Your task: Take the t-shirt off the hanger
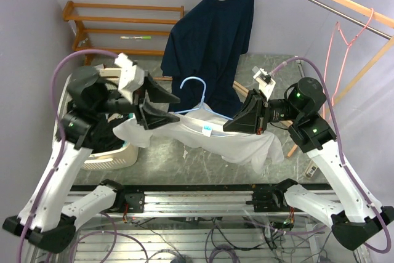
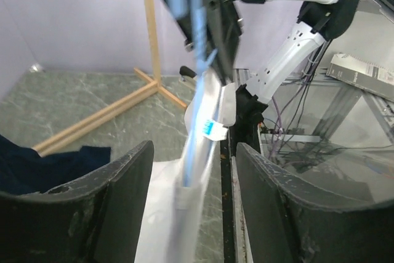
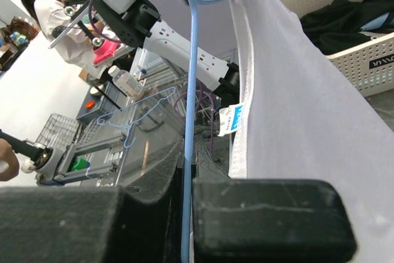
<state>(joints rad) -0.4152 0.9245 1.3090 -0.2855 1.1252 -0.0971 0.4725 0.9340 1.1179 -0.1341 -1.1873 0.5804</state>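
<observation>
A white t-shirt (image 1: pixel 209 140) hangs on a light blue wire hanger (image 1: pixel 196 93), held in the air between my two grippers above the table. My right gripper (image 1: pixel 237 118) is shut on the hanger's wire (image 3: pixel 189 90), with the shirt's neck edge (image 3: pixel 295 103) just beside its fingers. My left gripper (image 1: pixel 161 114) is open. Its jaws stand wide on either side of the shirt's shoulder (image 2: pixel 178 201) and the hanger (image 2: pixel 196 90), not touching them. The shirt's blue and white neck label (image 2: pixel 213 129) shows.
A navy t-shirt (image 1: pixel 212 41) hangs on another hanger from the rack behind. A pink hanger (image 1: pixel 345 41) hangs from the rail at right. A white laundry basket (image 1: pixel 114 152) with dark clothes stands at left. A wooden shelf (image 1: pixel 123 23) is at the back.
</observation>
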